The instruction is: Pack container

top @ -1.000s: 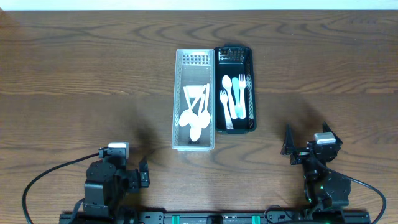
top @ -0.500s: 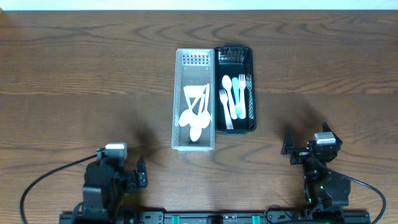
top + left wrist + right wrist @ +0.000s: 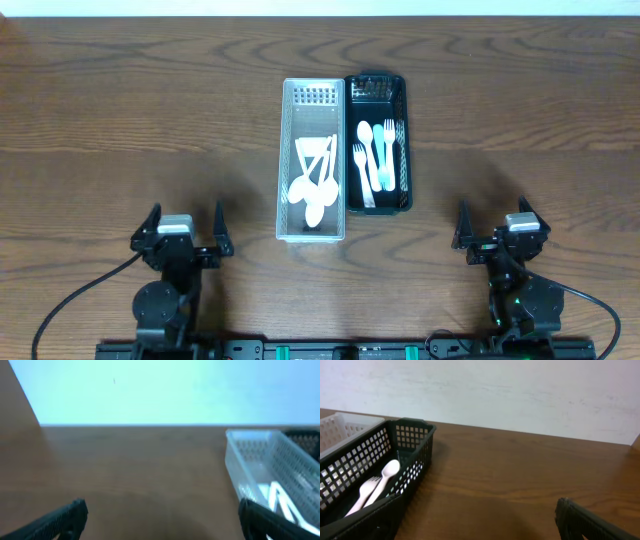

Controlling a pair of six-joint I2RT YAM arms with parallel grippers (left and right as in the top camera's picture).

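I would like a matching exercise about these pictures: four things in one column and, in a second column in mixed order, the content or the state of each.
Column one:
1. white basket
2. black basket
3. left hand
4. right hand

Column two:
a. forks and a spoon inside
b. open, on the right side
c. spoons only
d. open, on the left side

Pairs: 1-c, 2-a, 3-d, 4-b

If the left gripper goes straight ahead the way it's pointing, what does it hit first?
Probably nothing: the left gripper faces bare table up to the far edge. The white basket sits off to its right, seemingly outside its path in the overhead view.
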